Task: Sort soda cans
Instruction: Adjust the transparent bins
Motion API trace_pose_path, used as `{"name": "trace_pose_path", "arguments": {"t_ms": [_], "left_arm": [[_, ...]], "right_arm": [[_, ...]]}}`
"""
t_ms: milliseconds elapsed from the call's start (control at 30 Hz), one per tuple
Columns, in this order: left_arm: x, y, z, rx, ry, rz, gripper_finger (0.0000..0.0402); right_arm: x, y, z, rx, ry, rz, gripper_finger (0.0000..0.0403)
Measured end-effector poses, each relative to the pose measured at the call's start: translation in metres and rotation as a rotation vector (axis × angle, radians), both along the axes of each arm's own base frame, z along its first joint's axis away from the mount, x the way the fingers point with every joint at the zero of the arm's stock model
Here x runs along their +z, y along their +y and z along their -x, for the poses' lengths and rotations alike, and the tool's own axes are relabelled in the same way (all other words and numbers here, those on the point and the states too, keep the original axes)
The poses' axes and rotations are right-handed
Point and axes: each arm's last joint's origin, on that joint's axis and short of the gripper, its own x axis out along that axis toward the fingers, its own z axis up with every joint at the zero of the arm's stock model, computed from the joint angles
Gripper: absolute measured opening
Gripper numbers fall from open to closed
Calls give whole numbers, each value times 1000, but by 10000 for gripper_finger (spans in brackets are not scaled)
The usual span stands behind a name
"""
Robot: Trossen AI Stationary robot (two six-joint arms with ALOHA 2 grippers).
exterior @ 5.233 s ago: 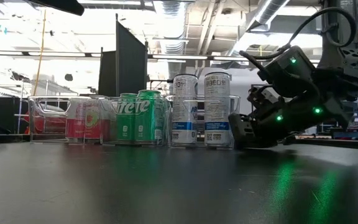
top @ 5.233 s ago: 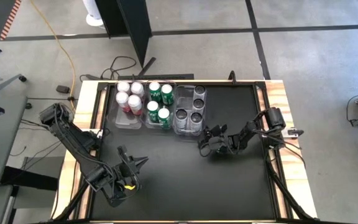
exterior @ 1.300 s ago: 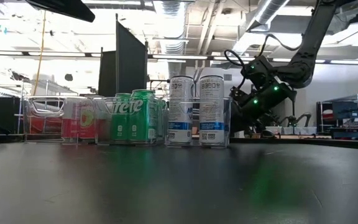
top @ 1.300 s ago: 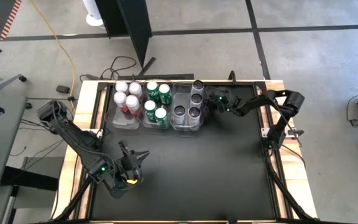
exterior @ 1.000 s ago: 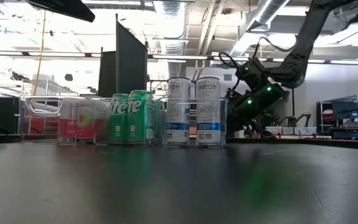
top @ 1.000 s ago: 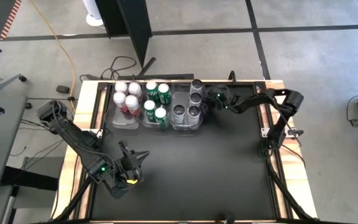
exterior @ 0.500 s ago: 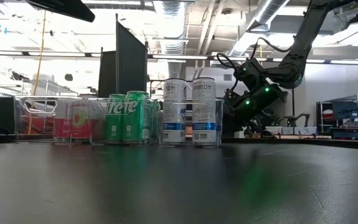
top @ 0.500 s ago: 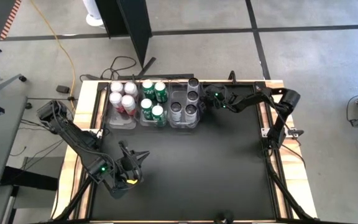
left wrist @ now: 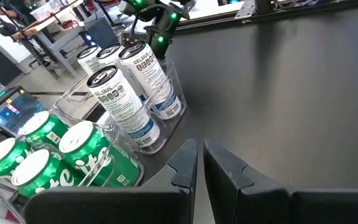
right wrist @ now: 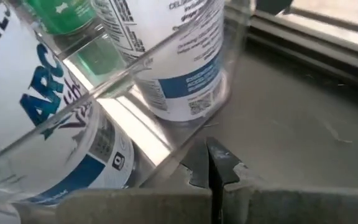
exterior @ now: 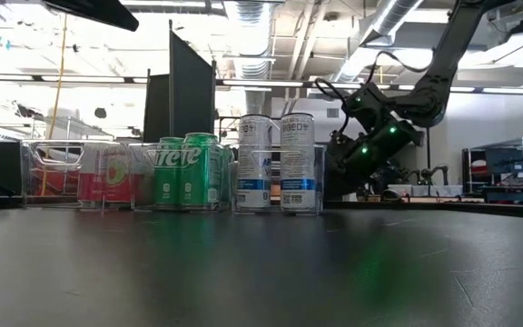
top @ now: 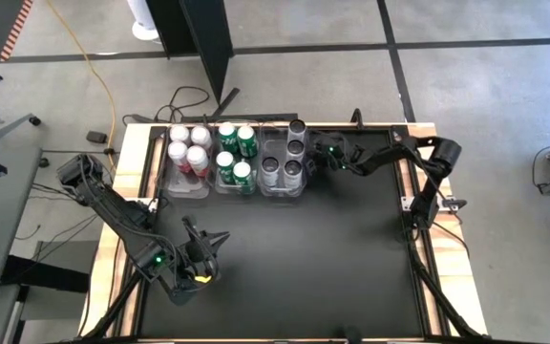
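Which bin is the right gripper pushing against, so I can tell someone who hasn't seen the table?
Find the row of three clear bins along the table's far edge. The right gripper, shut, sits against the end bin nearest the right arm. It alone holds the tall white-and-blue cans; its neighbours hold green cans and pink cans.

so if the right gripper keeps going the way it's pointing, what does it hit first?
Most likely the clear bin wall right ahead of the shut right gripper, with the white-and-blue cans just behind it. It looks almost touching already.
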Motion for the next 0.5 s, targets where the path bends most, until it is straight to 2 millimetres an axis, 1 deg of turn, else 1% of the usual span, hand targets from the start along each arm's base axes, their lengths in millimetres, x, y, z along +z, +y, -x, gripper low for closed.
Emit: {"name": "trace_pose_path", "arguments": {"t_ms": [133,300,400,500], "left_arm": [[5,5,0,13,-12,-2,22],[11,11,0,20,-11,-17,22],[15,15,0,24,-15,-20,22],[21,18,-1,17,-18,-30,22]], "right_arm": [[5,6,4,-42,5,37,0],[15,17,15,-86,-10,69,0],[21,26,19,-100,-18,95,0],[25,41,23,-108,-25,118,0]]}}
